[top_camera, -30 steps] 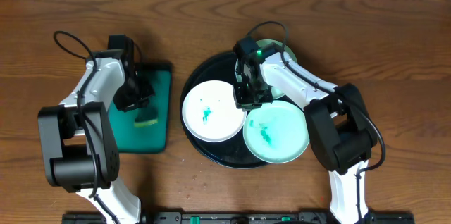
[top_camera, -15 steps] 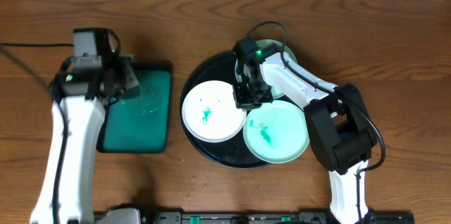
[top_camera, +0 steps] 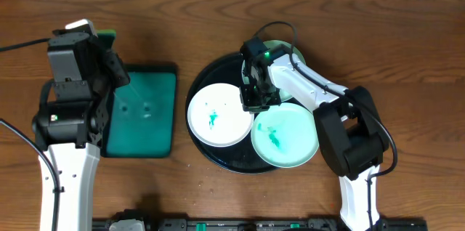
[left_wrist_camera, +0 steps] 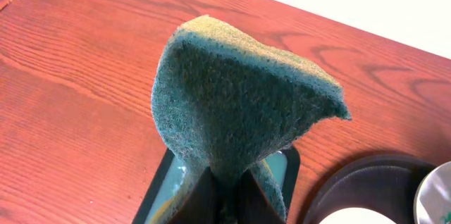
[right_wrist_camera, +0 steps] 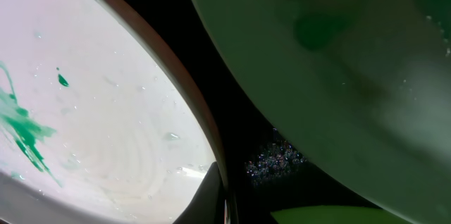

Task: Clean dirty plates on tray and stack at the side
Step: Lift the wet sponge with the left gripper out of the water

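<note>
My left pincer (left_wrist_camera: pixel 224 187) is clamped on the sponge (left_wrist_camera: pixel 239 97), held high over the teal tray (top_camera: pixel 145 115), well apart from the plates. My right pincer (top_camera: pixel 252 103) sits low at the right edge of the white plate (top_camera: pixel 218 115). From the wrist view I judge it pinched on that rim, though only a sliver of the fingers shows there. All 3 plates lie on the black tray (top_camera: pixel 195 84): the white one on the left, the front mint plate (top_camera: pixel 285 135) just beside it, and the rear mint plate (top_camera: pixel 279 46) partly under my right arm. None is stacked out on the surface (top_camera: pixel 407 27) yet.

What worries me: the sponge is gripped by 1 narrow end and spreads wide beyond the fingers, so a hard scrub could fold it or pull it free. The white plate is held by a thin rim only. Pressing on its far side could tip it or slide it out of the grip and into the mint plate beside it. My left arm could also crowd the right one as it crosses over.

The overhead view gives me the layout and both arms, but barely any sponge. The left wrist view shows the sponge's rough green face and the grip. The right wrist view shows the green smear (right_wrist_camera: pixel 25 136) close up, and the dark gap between the white rim and a mint plate
</note>
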Robot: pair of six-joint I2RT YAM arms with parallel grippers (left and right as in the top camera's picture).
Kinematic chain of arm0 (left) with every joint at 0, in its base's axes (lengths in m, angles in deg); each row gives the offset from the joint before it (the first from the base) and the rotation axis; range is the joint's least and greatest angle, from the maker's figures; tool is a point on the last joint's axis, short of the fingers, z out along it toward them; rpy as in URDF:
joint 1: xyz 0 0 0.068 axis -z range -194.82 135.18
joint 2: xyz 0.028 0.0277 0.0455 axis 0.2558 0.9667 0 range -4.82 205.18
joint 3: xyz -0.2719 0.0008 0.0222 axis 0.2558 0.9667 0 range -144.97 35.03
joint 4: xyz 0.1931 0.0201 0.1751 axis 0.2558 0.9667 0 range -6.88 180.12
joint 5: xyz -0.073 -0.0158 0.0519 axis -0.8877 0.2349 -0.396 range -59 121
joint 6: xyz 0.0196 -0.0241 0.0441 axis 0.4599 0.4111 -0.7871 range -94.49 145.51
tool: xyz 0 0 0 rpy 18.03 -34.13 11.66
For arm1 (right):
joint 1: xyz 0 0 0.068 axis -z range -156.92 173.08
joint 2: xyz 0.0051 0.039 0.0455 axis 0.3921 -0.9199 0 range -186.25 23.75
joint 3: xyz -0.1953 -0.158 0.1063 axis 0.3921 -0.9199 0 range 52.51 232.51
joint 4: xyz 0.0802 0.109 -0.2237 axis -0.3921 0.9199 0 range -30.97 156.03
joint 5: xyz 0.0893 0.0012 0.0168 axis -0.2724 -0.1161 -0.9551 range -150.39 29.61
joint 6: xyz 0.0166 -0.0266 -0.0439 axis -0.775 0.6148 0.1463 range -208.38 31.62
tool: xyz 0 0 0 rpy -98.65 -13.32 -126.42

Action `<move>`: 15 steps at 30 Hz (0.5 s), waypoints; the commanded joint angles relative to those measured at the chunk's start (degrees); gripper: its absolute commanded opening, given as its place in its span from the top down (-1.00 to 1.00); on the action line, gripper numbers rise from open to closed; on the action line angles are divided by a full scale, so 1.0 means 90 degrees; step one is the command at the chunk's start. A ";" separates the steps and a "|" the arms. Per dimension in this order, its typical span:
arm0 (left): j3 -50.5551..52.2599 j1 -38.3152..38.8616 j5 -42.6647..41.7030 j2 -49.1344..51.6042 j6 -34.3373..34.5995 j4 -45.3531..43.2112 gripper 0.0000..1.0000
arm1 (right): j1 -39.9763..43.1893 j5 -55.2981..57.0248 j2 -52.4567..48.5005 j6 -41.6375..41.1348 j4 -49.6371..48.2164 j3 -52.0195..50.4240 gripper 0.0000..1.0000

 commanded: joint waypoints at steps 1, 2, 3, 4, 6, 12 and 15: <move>-0.0022 0.0024 0.0112 -0.0044 -0.0202 -0.0138 0.86 | -0.0022 -0.0039 -0.0092 0.0061 -0.0051 -0.0015 0.98; -0.0022 0.0024 0.0112 -0.0044 -0.0219 -0.0153 0.86 | -0.0022 -0.0039 -0.0092 0.0061 -0.0051 -0.0015 0.98; -0.0022 0.0024 0.0112 -0.0044 -0.0219 -0.0153 0.85 | -0.0022 -0.0039 -0.0092 0.0061 -0.0051 -0.0015 0.97; -0.0022 0.0024 0.0112 -0.0044 -0.0221 -0.0155 0.86 | -0.0022 -0.0039 -0.0092 0.0061 -0.0051 -0.0015 0.98; -0.0022 0.0024 0.0112 -0.0044 -0.0221 -0.0160 0.86 | -0.0010 -0.0039 -0.0092 0.0063 -0.0046 -0.0015 0.98; -0.0022 0.0024 0.0114 -0.0044 -0.0267 -0.0160 0.85 | -0.0022 -0.0039 -0.0092 0.0061 -0.0049 -0.0015 0.97; -0.0022 0.0024 0.0114 -0.0044 -0.0267 -0.0158 0.85 | -0.0022 -0.0039 -0.0092 0.0061 -0.0046 -0.0015 0.98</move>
